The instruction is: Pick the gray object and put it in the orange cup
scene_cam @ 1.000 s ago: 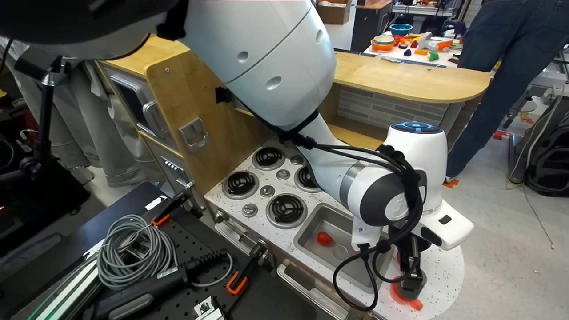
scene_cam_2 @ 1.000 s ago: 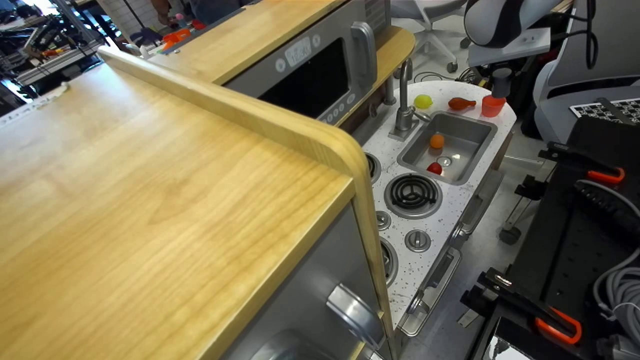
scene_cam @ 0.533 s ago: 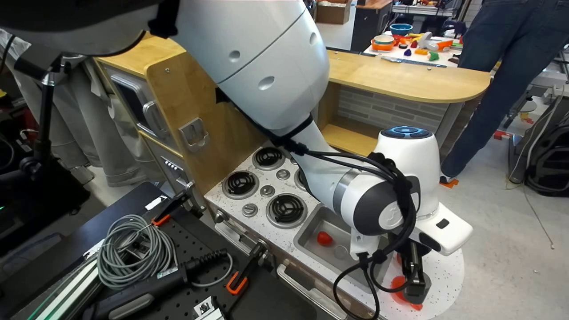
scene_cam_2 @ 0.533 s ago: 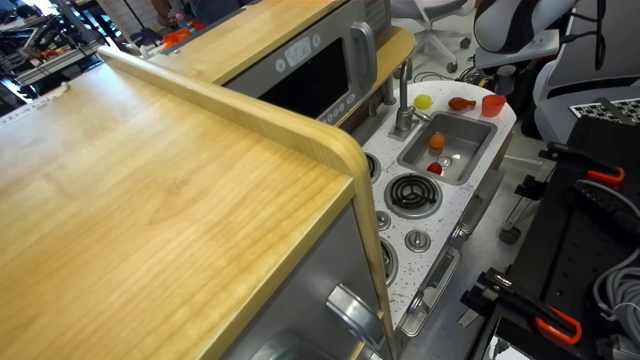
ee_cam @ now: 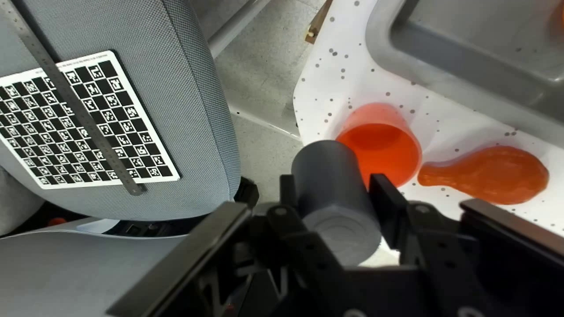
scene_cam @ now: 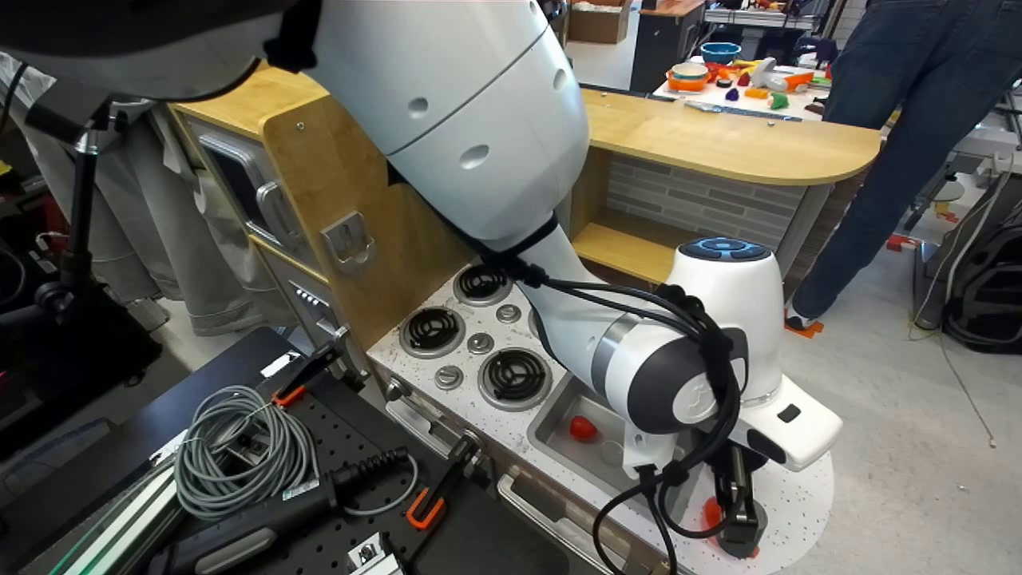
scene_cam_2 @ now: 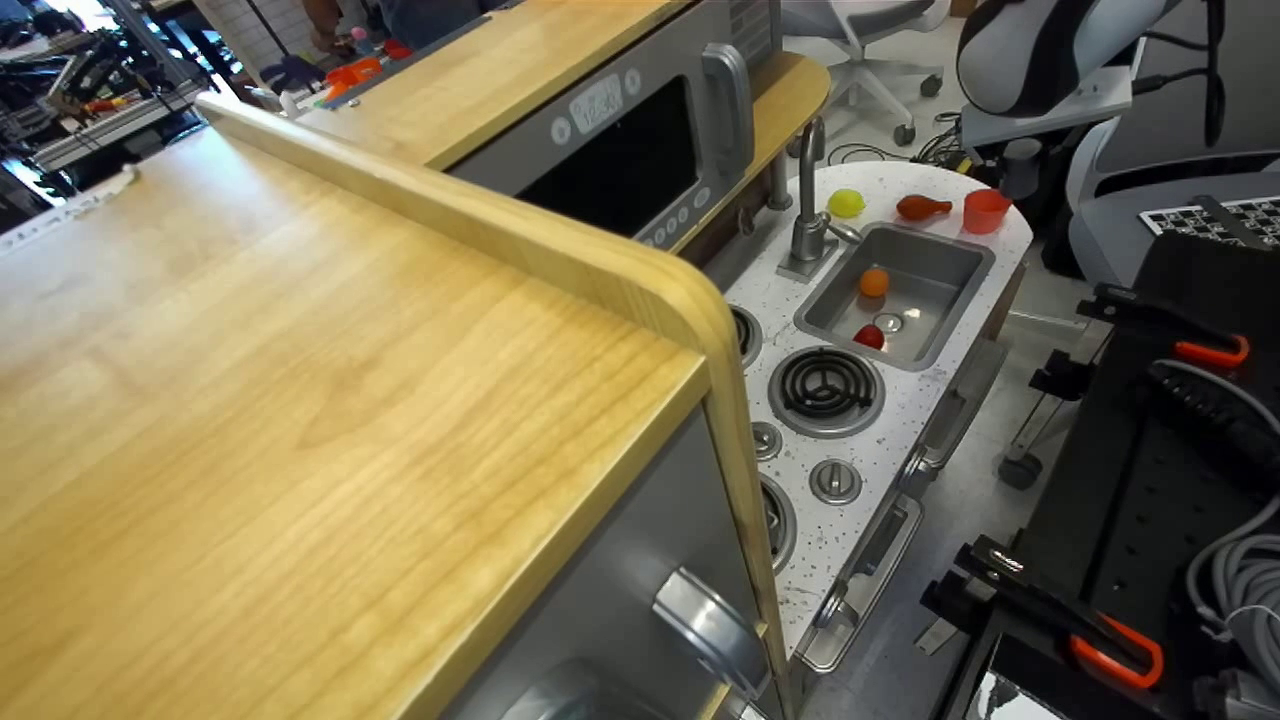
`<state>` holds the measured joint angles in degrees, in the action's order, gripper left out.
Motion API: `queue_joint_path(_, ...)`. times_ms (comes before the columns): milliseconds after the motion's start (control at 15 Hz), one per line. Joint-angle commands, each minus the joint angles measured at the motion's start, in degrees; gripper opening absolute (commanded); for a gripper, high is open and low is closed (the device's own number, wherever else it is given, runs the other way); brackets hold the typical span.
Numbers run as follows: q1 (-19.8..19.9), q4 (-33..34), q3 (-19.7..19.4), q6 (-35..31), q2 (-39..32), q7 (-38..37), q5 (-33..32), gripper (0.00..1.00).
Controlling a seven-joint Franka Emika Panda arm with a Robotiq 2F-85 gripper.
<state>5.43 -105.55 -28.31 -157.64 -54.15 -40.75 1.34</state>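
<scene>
Gray cylinder (ee_cam: 335,198) (aloft) near cup (ee_cam: 390,152)

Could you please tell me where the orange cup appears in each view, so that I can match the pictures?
Wrist view: the orange cup is just right of center, partly covered by the gray object in the claw.
In an exterior view: the orange cup stands upper right, on the white counter.
In an exterior view: the orange cup is lower right, mostly hidden behind the claw.
Shared landmark: the sink, visible in all three.
</scene>
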Motion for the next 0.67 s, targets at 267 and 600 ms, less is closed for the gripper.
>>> queue_joint_path(267, 0.3, -0.9, 2.2, -4.3, 0.3, 3.8, 1.4, 0.2)
queue_joint_path(600, 0.7, -0.1, 3.3, -4.7, -0.3, 5.3, 1.7, 0.2)
